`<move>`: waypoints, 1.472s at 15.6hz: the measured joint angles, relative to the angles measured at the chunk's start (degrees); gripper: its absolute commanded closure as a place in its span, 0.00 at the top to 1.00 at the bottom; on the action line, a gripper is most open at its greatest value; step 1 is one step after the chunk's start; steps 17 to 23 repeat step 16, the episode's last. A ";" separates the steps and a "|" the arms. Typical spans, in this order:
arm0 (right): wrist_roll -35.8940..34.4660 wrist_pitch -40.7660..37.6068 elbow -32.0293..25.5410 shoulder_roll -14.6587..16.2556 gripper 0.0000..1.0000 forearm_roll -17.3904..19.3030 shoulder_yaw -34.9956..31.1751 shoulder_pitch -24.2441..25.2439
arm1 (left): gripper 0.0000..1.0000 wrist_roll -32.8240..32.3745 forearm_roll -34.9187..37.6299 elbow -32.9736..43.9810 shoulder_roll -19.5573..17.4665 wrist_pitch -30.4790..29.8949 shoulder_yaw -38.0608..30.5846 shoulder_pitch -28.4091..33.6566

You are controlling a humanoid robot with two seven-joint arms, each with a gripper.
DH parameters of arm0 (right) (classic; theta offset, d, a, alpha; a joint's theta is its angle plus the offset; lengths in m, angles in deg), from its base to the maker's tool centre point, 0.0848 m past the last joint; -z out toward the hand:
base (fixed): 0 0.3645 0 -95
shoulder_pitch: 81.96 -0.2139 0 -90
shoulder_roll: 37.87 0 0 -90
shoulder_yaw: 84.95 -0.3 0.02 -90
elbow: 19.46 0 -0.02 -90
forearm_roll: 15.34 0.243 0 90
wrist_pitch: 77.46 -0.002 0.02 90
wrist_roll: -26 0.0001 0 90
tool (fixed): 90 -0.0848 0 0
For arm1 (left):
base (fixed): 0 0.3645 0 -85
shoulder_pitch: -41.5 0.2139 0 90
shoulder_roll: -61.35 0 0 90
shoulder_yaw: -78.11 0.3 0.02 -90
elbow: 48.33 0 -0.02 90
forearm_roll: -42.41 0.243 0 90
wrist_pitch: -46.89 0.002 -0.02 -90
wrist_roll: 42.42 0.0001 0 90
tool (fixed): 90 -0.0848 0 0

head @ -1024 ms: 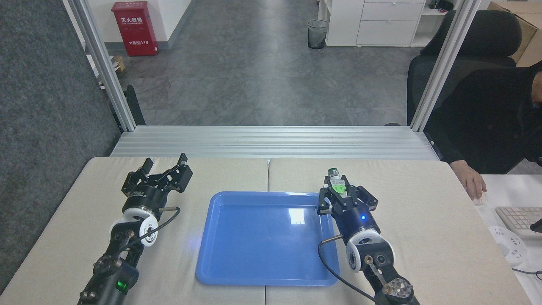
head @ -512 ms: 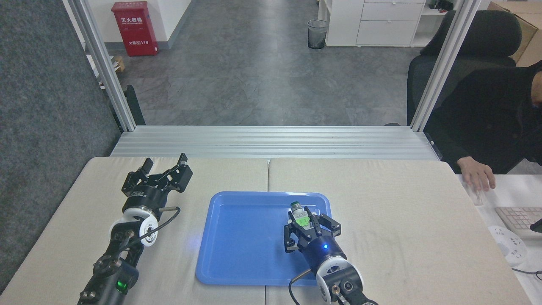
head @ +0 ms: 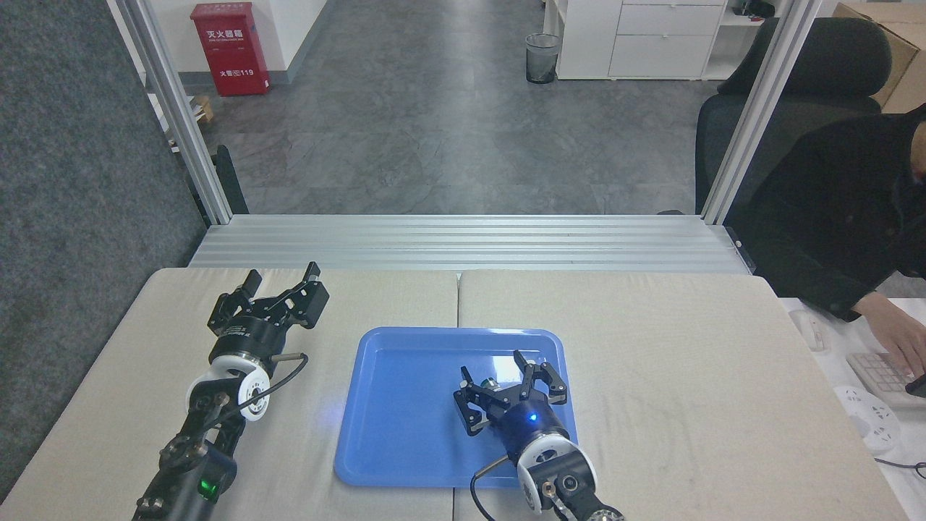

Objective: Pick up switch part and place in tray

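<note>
The blue tray (head: 412, 412) lies flat in the middle of the table. My right gripper (head: 492, 365) is low over the tray's right half, its fingers (head: 464, 374) spread open. Between them a small bit of the switch part (head: 490, 383) shows, greyish with a green end, resting on the tray floor; the gripper body hides most of it. My left gripper (head: 283, 273) is held open above the table to the left of the tray, holding nothing.
A person in black sits at the right, one hand (head: 893, 340) on a keyboard (head: 875, 373) on a white desk beside the table. An aluminium frame rail (head: 463, 242) runs along the table's far edge. A seam (head: 458, 300) splits the table pads.
My right gripper carried the switch part from the tray's far right corner down into the tray and opened, letting it go. The person's hand moved from the mouse to the keyboard.
</note>
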 measured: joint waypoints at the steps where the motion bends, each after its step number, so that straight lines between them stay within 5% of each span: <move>1: -1.01 0.00 0.13 -0.30 0.99 -0.03 -1.26 -0.99 | 1.00 0.00 0.00 0.00 0.00 0.00 0.00 0.00; 7: -5.89 -6.48 0.56 3.18 0.99 2.12 -11.17 -4.75 | 1.00 0.00 0.00 0.00 0.00 0.00 0.00 0.00; 15: -10.21 -11.65 0.21 9.99 0.99 6.82 -19.75 -2.43 | 1.00 0.00 0.00 0.00 0.00 0.00 0.00 0.00; 23: -10.28 -11.69 0.13 10.45 0.99 7.00 -20.32 -2.20 | 1.00 0.00 0.00 0.00 0.00 0.00 0.00 0.00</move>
